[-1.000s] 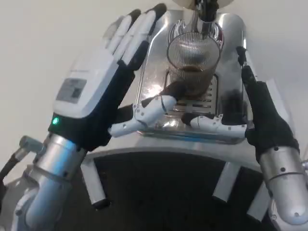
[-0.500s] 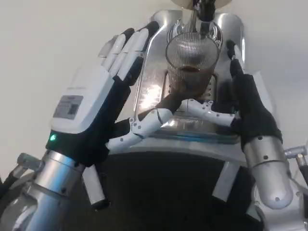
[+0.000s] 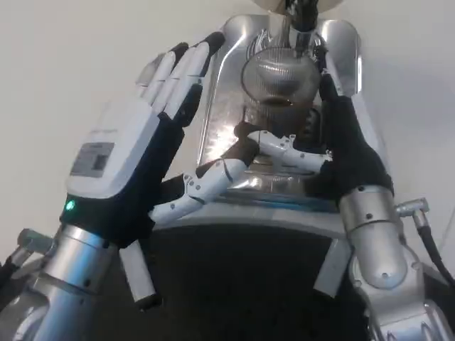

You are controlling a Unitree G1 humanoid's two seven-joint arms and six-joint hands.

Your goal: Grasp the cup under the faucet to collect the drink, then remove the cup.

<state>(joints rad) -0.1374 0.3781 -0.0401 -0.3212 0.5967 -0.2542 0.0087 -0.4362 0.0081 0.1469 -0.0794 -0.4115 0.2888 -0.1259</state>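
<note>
Right hand (image 3: 348,160) is closing round the ribbed glass cup (image 3: 279,92), probably touching, grip unclear. Cup is standing upright under the faucet (image 3: 295,21). Left hand (image 3: 142,153) is hovering spread, beside.

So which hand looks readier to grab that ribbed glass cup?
The right hand, probably: it curls beside the ribbed glass cup under the faucet. The left hand is flat and open, farther off.

one cup (image 3: 279,96), one faucet (image 3: 298,21), one drip tray (image 3: 234,106), two hands (image 3: 135,156) (image 3: 341,149)
</note>
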